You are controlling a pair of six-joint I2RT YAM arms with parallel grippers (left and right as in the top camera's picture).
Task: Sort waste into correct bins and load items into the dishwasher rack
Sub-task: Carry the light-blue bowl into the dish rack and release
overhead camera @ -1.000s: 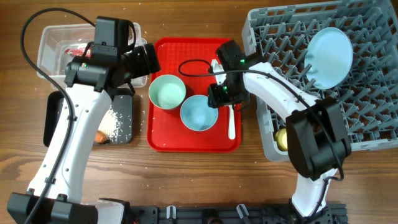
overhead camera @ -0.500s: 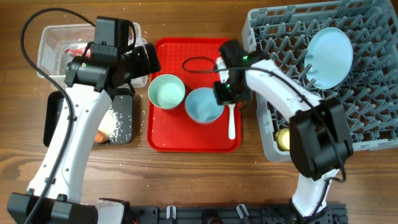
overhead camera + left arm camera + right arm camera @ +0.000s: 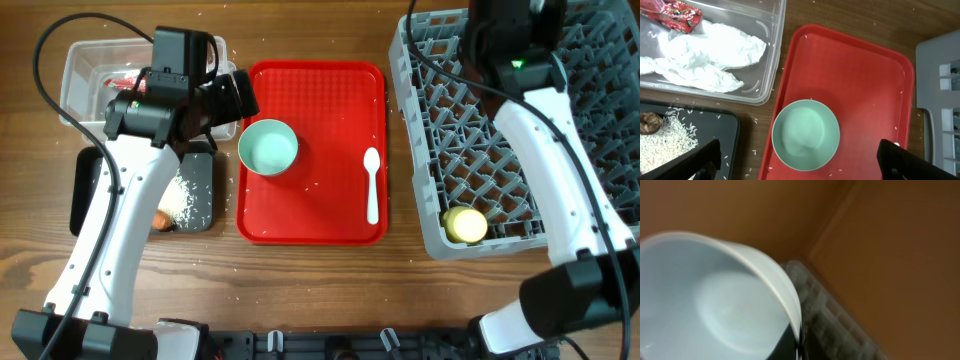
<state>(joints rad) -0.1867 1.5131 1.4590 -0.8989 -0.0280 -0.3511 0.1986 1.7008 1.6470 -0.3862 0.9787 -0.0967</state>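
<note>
Resting in the near-left corner of the grey dishwasher rack [image 3: 440, 120]: the yellow cup [image 3: 465, 224]. On the red tray [image 3: 330, 90] lie the white spoon [image 3: 372, 185] and a pale teal bowl [image 3: 268, 147], with the left gripper [image 3: 800, 162] spread above it, empty. Over the rack's far edge, the right gripper [image 3: 796, 342] grasps the second bowl [image 3: 715, 305] by its rim.

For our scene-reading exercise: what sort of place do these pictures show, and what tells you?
Probably a staged dish-clearing station on a wooden table: a grey dishwasher rack, a red serving tray holding a teal bowl and white spoon, and a clear tub of rubbish.
</note>
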